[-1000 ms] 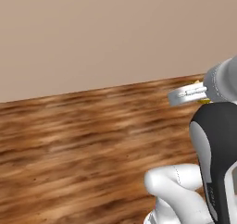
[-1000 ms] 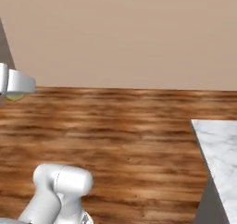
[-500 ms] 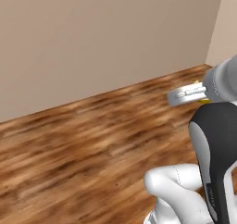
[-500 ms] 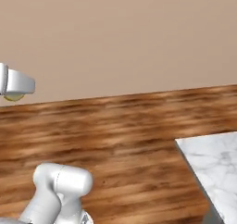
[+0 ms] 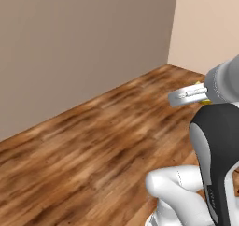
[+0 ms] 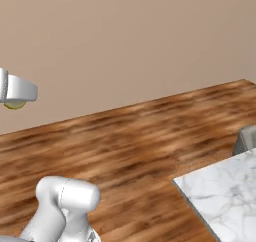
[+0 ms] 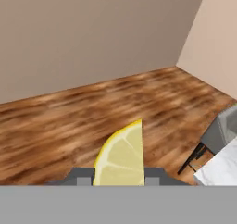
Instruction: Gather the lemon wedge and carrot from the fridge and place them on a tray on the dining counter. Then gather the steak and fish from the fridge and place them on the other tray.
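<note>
A wooden plank floor [image 5: 84, 155] is stretching across all three views, meeting plain beige walls [image 6: 125, 41] that are joining at a corner [image 5: 173, 29] in the left base view and the hand view. The white marble dining counter [image 6: 225, 196], the surface with grey veins, is showing its near corner at the lower right of the right base view, and a small piece of it is peeking in at the lower right of the hand view. A grey chair [image 7: 221, 131] on thin dark legs is standing just beside that surface. The white arm [image 5: 214, 150] with its dark joint cover is rising at the right of the left base view. The pincer [image 7: 119, 176] is clamped on the lemon wedge [image 7: 121, 156], which is standing between the two finger tips with its yellow rind curving up to the left, held in the air well above the floor. A sliver of yellow is also showing under the hand in both base views.
</note>
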